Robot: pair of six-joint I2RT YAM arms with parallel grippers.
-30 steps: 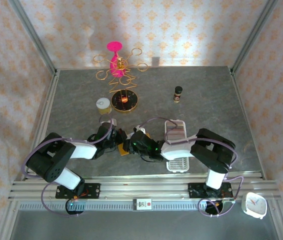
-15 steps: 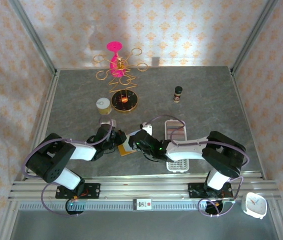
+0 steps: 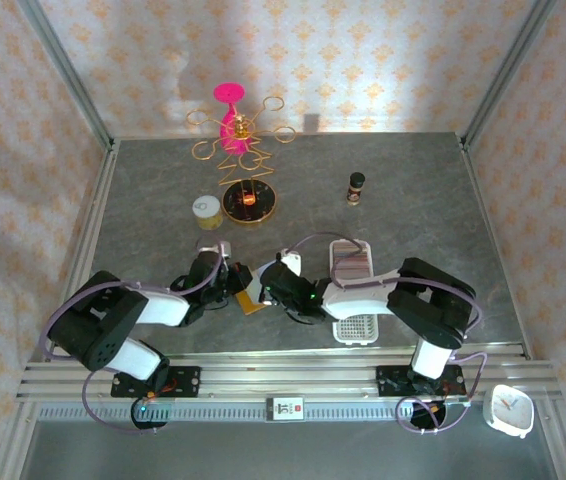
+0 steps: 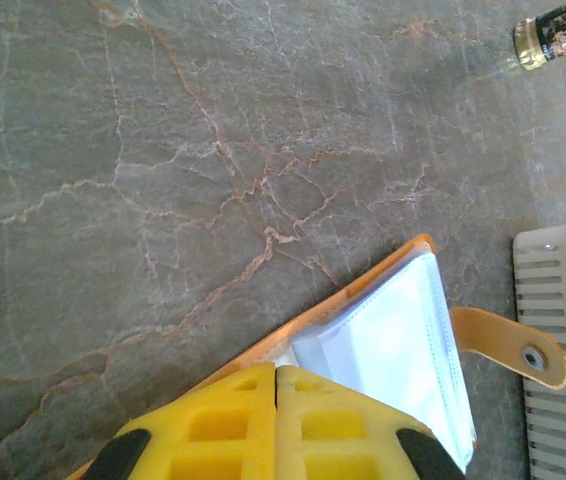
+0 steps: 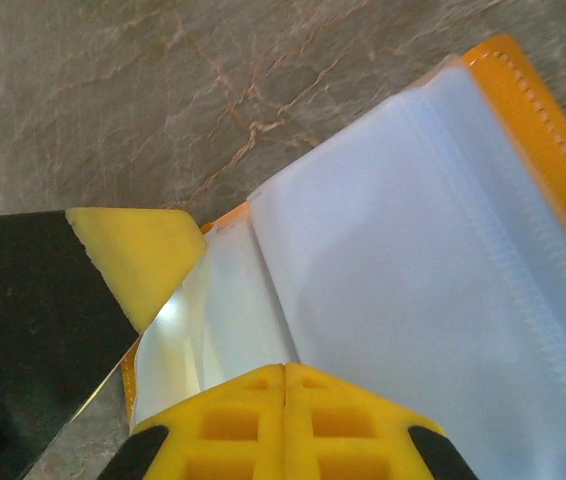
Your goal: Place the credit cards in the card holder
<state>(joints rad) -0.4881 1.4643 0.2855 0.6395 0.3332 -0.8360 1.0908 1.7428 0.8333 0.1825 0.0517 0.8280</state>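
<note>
Little looks done, I judge: the card holder (image 3: 251, 300) lies open just left of the white tray (image 3: 355, 330), its clear pockets seemingly empty. Both arms reach low over it, left gripper (image 4: 275, 400) and right gripper (image 5: 283, 400) closed tight at its edge; whether either pinches it I cannot tell.

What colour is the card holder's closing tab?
The closing tab is orange-tan; clearest in the left wrist view.

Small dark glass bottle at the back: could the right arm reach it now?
Probably yes: bare tabletop lies between the bottle and the right claw, though it is shut at the orange folding wallet.
</note>
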